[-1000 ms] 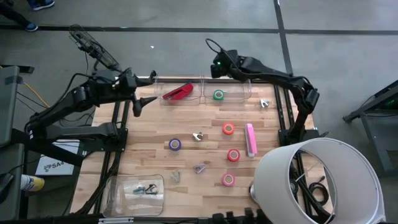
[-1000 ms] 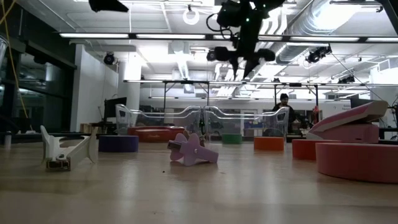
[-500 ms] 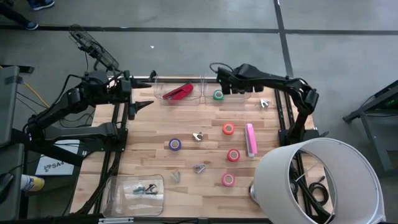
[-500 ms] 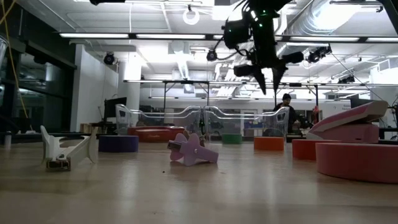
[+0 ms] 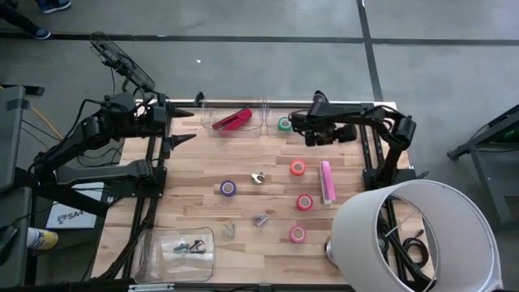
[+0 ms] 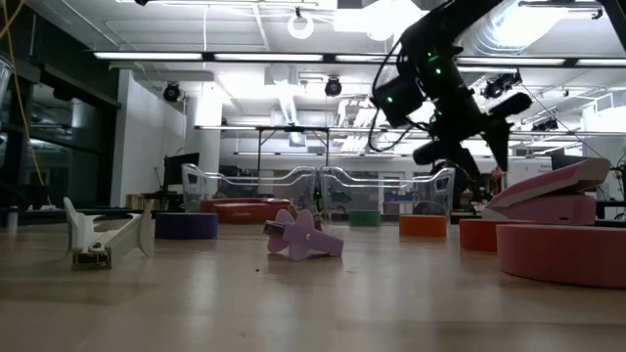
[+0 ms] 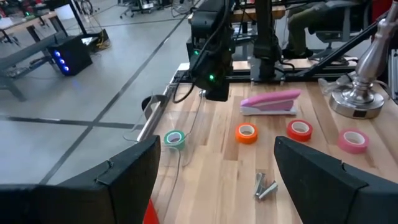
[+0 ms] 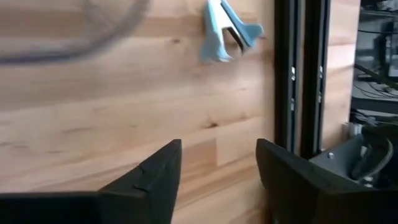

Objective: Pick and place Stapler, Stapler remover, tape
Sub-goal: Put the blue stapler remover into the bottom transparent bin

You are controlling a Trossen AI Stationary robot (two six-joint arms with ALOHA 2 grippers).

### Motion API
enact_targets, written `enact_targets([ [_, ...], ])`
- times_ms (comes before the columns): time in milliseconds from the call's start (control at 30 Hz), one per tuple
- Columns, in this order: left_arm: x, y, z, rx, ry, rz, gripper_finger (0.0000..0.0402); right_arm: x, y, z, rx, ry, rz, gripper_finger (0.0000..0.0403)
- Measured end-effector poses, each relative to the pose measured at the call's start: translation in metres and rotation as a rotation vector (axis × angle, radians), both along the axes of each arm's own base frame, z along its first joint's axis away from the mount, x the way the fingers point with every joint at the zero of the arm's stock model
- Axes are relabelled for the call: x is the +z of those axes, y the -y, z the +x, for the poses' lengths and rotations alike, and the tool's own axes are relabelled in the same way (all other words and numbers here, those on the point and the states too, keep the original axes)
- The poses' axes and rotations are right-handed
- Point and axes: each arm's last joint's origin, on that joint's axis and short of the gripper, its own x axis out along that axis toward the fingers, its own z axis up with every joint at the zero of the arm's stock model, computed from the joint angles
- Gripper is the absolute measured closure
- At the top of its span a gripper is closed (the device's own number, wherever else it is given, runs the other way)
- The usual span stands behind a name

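Note:
A red stapler (image 5: 232, 120) and a green tape roll (image 5: 284, 123) lie in clear trays at the table's far edge. A pink stapler (image 5: 326, 182) lies flat toward the right, with orange (image 5: 298, 168), red (image 5: 304, 202), pink (image 5: 298, 234) and purple (image 5: 229, 188) tape rolls lying flat around it. Staple removers lie at mid-table (image 5: 258, 178), nearer (image 5: 261, 217), and a blue one (image 8: 227, 34) at the far right. My right gripper (image 5: 310, 138) hovers open, pointing steeply down, between the green tape and the blue remover. My left gripper (image 5: 180, 130) waits open at the far left.
A clear container (image 5: 178, 247) with small items sits at the near left corner. A large white cylinder (image 5: 413, 235) stands at the near right corner. The black frame rail (image 8: 298, 74) runs along the right edge. Bare wood lies across the near middle.
My right gripper has come down from above the green tape's tray and moved toward the table's right edge, turning while still pointing mostly downward; its fingers stand wider apart. My left gripper has drawn back slightly toward the left edge.

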Motion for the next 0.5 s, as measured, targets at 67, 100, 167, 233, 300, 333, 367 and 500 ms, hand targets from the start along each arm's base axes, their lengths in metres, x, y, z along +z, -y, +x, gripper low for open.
enact_targets([
  [67, 0.0, 0.0, -0.001, 0.003, 0.003, -0.01, 0.0092, -0.006, -0.002, -0.004, 0.003, -0.027, 0.015, 0.0184],
  [100, 0.0, 0.0, -0.001, 0.004, 0.005, -0.014, 0.0092, -0.008, -0.003, -0.006, 0.004, -0.037, 0.019, 0.0175],
  [167, 0.0, 0.001, -0.002, 0.004, 0.005, -0.016, 0.0092, -0.012, -0.004, -0.009, 0.011, -0.055, 0.029, 0.0159],
  [233, 0.0, 0.001, -0.003, 0.005, 0.006, -0.022, 0.0092, -0.015, -0.004, -0.012, 0.034, -0.075, 0.039, 0.0147],
  [300, 0.0, 0.001, -0.003, 0.007, 0.008, -0.031, 0.0092, -0.018, -0.004, -0.015, 0.054, -0.094, 0.036, 0.0139],
  [333, 0.0, 0.001, -0.003, 0.008, 0.01, -0.037, 0.0092, -0.02, -0.004, -0.016, 0.063, -0.098, 0.038, 0.0137],
  [367, 0.0, 0.001, -0.003, 0.009, 0.011, -0.041, 0.0092, -0.021, -0.003, -0.017, 0.071, -0.098, 0.045, 0.0136],
  [500, -0.001, 0.001, -0.003, 0.011, 0.007, -0.05, 0.0092, -0.03, 0.001, -0.02, 0.083, -0.075, 0.058, 0.0134],
])
